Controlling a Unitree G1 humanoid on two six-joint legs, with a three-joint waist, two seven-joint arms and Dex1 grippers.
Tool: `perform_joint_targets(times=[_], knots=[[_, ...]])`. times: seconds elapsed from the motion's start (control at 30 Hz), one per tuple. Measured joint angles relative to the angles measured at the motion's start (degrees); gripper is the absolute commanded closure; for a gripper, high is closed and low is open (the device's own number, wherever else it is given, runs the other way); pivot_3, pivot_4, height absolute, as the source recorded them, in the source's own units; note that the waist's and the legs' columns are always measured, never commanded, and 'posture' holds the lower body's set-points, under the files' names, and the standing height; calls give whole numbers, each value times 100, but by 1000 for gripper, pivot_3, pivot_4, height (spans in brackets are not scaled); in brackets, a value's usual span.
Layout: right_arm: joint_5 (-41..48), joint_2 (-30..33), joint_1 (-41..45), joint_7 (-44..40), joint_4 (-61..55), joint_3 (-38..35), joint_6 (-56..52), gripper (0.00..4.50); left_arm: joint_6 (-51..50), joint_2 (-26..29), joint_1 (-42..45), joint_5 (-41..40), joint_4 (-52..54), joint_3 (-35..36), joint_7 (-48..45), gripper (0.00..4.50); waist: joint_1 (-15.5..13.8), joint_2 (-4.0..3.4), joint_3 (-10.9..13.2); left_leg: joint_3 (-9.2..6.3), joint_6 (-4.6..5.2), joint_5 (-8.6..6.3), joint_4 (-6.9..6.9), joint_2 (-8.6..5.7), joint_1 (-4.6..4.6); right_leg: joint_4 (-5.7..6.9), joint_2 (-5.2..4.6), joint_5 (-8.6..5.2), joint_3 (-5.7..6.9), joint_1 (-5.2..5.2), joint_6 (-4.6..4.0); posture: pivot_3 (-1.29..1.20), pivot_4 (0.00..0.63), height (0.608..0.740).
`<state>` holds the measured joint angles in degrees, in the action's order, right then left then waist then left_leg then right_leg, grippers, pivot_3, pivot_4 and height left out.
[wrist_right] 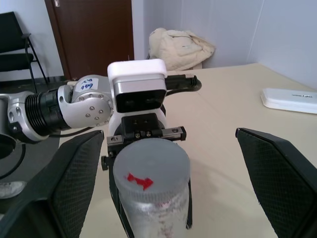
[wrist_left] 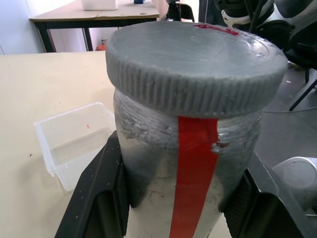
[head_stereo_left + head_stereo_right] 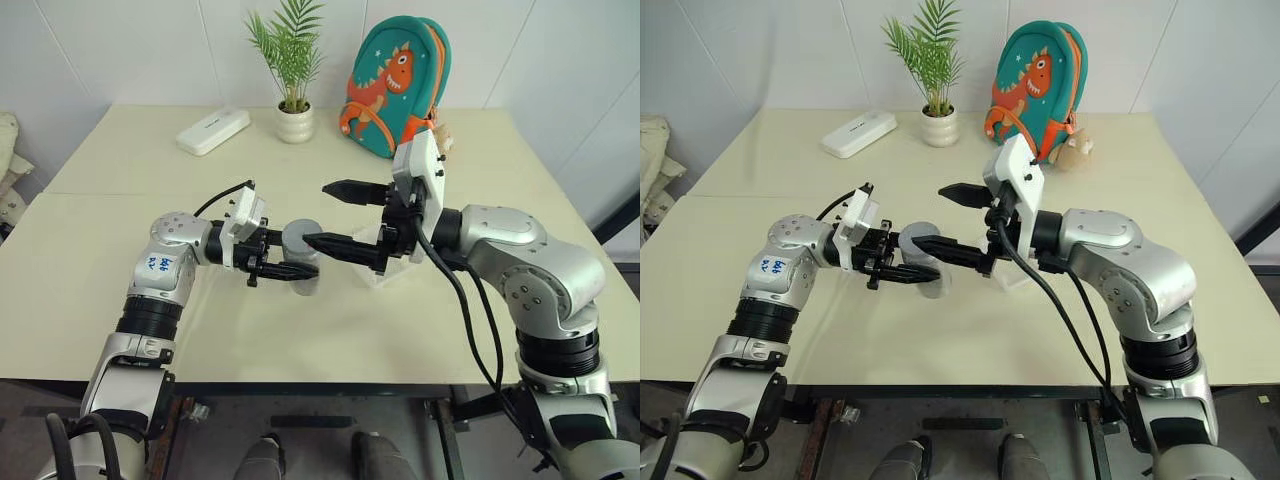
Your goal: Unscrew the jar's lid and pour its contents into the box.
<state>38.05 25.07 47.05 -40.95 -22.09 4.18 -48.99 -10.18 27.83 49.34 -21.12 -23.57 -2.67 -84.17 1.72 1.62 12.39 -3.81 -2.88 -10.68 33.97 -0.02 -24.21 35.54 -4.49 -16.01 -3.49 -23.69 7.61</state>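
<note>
Jar pinched by the left gripper, lid on, right gripper spread wide, still short of the cap.

The jar (image 3: 301, 262) stands upright between the black fingers (image 2: 96, 193) of the left gripper (image 3: 288, 268), which are pressed against its sides below the grey lid (image 2: 195, 64); a red strip runs down the jar's wall and a red mark sits on the lid's top. The right gripper (image 3: 333, 215) faces the left one with its jaws spread wide, one finger above and beyond the lid, the other also above lid height, neither clearly touching it. The clear box (image 2: 74, 141) lies on the table (image 3: 120, 290) under the right gripper's wrist, just past the jar. Far beyond both grippers stand a white flat case (image 3: 213, 130), a potted plant (image 3: 293, 75) and a teal dinosaur backpack (image 3: 395, 90).
</note>
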Motion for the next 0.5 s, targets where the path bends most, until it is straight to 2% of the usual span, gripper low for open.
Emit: perform_joint_targets(times=[0.23,0.5], knots=[[-323,-373,3,74,334,475,129,16,-3,-38,223,2,-26,-32,-34,2563,2,0,0,0,0,0,0,-1,0,1,0,0,1,0,0,0,150,740],[-674,-579,224,68,828,566,417,16,-305,-6,225,6,-23,-96,-49,2563,5,0,0,-1,0,0,0,0,0,3,2,0,1,0,1,0,150,740]])
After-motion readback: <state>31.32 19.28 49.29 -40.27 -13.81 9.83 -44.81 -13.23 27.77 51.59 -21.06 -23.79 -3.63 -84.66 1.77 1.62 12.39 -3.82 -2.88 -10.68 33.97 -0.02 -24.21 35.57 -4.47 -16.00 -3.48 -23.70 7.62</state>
